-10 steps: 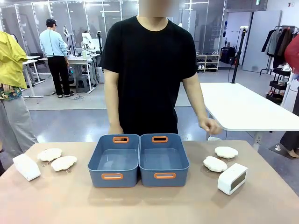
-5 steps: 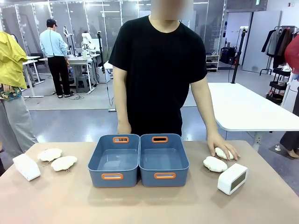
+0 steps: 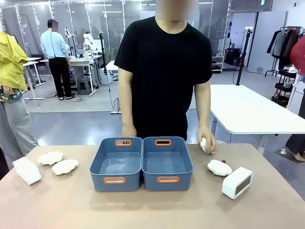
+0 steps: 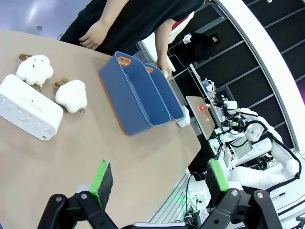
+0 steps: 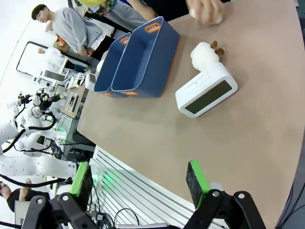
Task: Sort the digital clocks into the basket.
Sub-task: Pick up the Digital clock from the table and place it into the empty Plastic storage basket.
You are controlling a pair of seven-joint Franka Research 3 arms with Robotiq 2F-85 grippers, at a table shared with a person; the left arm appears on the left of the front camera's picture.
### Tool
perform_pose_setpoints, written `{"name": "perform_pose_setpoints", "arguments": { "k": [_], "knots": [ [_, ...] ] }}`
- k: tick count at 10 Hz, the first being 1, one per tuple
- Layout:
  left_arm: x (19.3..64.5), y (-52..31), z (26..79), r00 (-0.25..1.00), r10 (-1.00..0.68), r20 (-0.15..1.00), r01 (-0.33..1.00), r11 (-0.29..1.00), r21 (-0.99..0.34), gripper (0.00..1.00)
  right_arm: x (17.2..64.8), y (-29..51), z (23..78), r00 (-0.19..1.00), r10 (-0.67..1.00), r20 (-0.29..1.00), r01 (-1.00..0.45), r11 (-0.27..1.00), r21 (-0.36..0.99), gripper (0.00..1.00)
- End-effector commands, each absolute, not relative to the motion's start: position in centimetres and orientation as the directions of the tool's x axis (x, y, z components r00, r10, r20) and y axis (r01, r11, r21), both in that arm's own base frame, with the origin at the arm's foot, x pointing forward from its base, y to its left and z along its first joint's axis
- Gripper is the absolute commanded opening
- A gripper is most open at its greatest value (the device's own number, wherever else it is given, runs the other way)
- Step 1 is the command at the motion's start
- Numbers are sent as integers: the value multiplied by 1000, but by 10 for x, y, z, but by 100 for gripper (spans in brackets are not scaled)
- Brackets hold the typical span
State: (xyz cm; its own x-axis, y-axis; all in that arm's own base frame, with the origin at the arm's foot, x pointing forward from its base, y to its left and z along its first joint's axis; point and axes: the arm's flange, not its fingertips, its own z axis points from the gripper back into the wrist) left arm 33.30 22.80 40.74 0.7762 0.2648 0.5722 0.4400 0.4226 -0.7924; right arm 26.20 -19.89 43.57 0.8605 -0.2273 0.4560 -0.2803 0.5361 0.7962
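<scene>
While a person's hand (image 3: 210, 145) grips a plush lump (image 3: 203, 143) right of centre, the left gripper (image 4: 159, 180) and right gripper (image 5: 138, 178) hover wide open, low in frame.

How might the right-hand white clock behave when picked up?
The digital clock looks like hard plastic: probably stiff and fairly light. Its smooth rounded corners might slip when squeezed. Boxy, it should slide rather than roll.
</scene>
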Motion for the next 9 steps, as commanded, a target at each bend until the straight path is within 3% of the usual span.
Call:
{"name": "perform_pose_setpoints", "arguments": {
  "k": [1, 3, 6, 7, 9],
  "knots": [
    [334, 229, 410, 774, 260, 577, 445, 425, -788, 100, 263, -197, 435, 862, -221, 457, -287, 530, 798, 100],
    [334, 220, 416, 778, 232, 584, 435, 471, -767, 100, 263, -197, 435, 862, -221, 457, -287, 530, 798, 100],
    [368, 188, 456, 859, 323, 398, 91, 669, -738, 100, 263, -197, 435, 862, -221, 457, -287, 530, 798, 100],
    [383, 175, 467, 871, 376, 316, -65, 726, -684, 100, 263, -197, 435, 862, -221, 457, -287, 530, 798, 100],
    [417, 141, 490, 870, 429, 242, -253, 811, -528, 100, 263, -197, 435, 862, -221, 457, -287, 530, 798, 100]
  ]
}}
